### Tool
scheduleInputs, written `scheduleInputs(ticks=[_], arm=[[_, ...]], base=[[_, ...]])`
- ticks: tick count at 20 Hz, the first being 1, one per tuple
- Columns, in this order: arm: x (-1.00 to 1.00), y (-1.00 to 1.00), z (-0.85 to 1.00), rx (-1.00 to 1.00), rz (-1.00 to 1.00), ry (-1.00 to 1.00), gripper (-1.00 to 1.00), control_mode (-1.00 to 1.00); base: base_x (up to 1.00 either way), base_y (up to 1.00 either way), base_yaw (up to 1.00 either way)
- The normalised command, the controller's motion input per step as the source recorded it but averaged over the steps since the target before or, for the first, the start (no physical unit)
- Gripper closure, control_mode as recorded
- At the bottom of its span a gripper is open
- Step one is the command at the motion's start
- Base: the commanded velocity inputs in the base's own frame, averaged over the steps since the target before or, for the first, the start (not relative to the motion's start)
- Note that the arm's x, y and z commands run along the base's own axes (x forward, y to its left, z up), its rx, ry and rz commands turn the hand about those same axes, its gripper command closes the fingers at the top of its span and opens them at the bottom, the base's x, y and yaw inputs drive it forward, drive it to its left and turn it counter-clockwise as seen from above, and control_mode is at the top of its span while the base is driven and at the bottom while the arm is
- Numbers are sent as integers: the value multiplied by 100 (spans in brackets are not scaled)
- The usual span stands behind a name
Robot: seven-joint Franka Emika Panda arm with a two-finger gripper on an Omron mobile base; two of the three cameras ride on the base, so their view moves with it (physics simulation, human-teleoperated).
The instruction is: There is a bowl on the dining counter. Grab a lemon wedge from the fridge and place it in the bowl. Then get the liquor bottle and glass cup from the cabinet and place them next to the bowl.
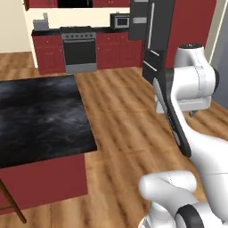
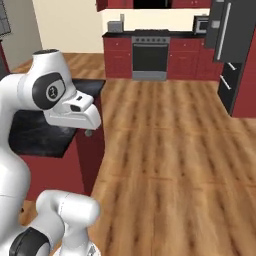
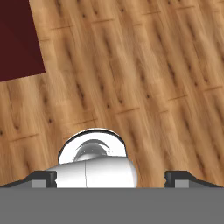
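Note:
The dining counter (image 1: 40,120) is the black marbled slab on a red base at the left; the part of its top that shows is bare. It appears again behind the arm (image 2: 40,130). The tall dark grey fridge (image 1: 153,35) stands across the wooden floor with an upper door open, and sits at the far right in the right base view (image 2: 232,30). My gripper (image 3: 111,179) hangs over the floor, pointing down, open with nothing between its fingertips (image 3: 43,178). The bowl, lemon wedge, liquor bottle and glass cup are out of view.
A steel oven (image 1: 80,49) sits among red base cabinets along the back wall, with a microwave (image 1: 120,20) on the counter to its right. Red wall cabinets (image 1: 42,3) line the top edge. Open wooden floor (image 1: 124,124) lies between counter and fridge. A stool leg (image 1: 13,205) stands by the counter.

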Motion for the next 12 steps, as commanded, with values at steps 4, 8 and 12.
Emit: scheduleInputs(ticks=[4, 8, 12], arm=[[0, 0, 0, 0, 0, 0, -100, 100], [0, 0, 0, 0, 0, 0, -100, 100], [0, 0, 0, 0, 0, 0, -100, 100]], base=[[100, -99, 25], [100, -82, 26], [100, -71, 23]])
